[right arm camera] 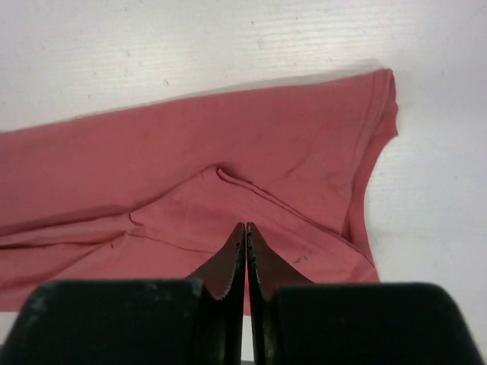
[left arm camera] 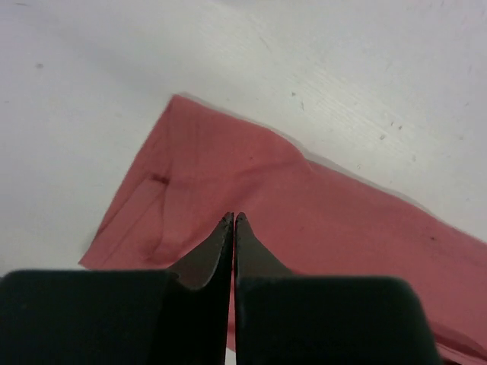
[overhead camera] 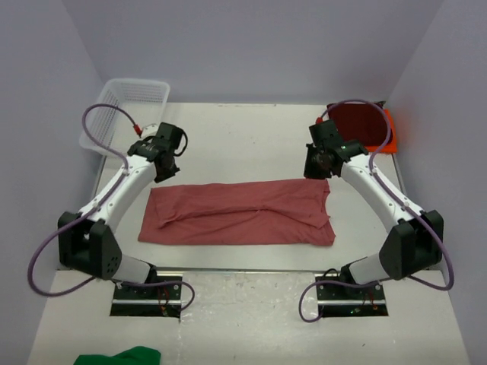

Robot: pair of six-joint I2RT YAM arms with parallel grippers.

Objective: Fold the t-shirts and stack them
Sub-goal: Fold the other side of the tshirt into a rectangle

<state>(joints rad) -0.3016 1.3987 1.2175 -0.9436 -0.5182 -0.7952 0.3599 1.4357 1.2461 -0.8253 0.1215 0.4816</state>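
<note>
Arms [overhead camera: 122, 186] are showing white shells, black joints. Purple cables [overhead camera: 84, 125] are looping off each one. Black tapered fingers [left arm camera: 205, 258]. Bases are sitting on metal plates [overhead camera: 144, 298].

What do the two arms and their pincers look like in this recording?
Both the left arm and right arm have white links with chunky black joints. A looping purple cable runs along each. The left pincer and right pincer have two dark, tapered fingers each, narrowing to points from blocky black mounts.
</note>
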